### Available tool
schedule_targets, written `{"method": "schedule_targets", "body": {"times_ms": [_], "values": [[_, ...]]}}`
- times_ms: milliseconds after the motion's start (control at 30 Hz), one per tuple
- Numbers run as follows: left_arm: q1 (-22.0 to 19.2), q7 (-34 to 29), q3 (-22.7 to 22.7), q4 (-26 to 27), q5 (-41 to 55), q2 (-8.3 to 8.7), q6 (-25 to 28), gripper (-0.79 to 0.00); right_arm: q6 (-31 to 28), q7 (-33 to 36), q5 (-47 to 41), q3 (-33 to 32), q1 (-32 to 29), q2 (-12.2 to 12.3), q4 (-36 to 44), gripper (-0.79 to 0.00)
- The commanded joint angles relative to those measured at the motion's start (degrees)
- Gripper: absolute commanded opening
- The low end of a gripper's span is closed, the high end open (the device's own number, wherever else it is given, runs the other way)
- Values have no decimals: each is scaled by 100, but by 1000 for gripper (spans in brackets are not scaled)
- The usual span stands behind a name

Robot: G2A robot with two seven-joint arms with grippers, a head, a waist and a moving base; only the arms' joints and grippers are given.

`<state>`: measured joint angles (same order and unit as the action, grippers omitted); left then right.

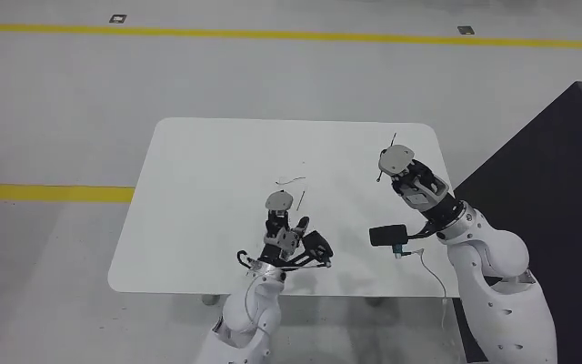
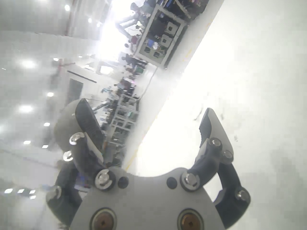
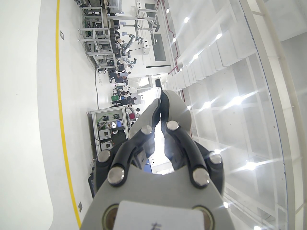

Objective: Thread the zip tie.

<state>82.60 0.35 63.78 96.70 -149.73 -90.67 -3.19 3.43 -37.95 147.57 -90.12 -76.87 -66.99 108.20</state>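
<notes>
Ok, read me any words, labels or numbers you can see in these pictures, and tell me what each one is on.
No text can be read.
White label on the right arm's wrist: dark mark cut off at the picture's edge, unreadable.
Racks in the room behind: any print too small to read.

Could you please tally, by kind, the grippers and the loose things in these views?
Grippers: 2 (left gripper open, right gripper shut)
Zip tie: 1, black, held by the right gripper
Thin strips on the table, too small to name: 2 (light strip, dark strip)
Total: 5
</notes>
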Motion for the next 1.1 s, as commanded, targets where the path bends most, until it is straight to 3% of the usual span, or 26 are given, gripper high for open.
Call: {"method": "schedule_targets", "body": {"times_ms": [0, 300, 367, 500, 567, 733, 833, 1067], "values": [[3, 5, 8, 3, -7, 2, -13, 0, 0, 0, 0, 0, 0, 0, 0, -785], [26, -170, 89, -16, 264, -7, -31, 0, 0, 0, 0, 0, 0, 0, 0, -785], [-136, -311, 147, 66, 818, -26, 369, 0, 0, 0, 0, 0, 0, 0, 0, -785], [-661, -1142, 158, 422, 2433, -141, 1096, 0, 0, 0, 0, 0, 0, 0, 0, -785], [-1016, -1714, 81, 349, 3138, -205, 1530, 0, 0, 0, 0, 0, 0, 0, 0, -785], [-1879, -3380, -57, -197, 4057, -354, 1682, 0, 0, 0, 0, 0, 0, 0, 0, -785], [-2176, -3835, -50, -517, 4727, -430, 1548, 0, 0, 0, 0, 0, 0, 0, 0, -785], [-2176, -3835, -50, -517, 4727, -430, 1548, 0, 0, 0, 0, 0, 0, 0, 0, -785]]}}
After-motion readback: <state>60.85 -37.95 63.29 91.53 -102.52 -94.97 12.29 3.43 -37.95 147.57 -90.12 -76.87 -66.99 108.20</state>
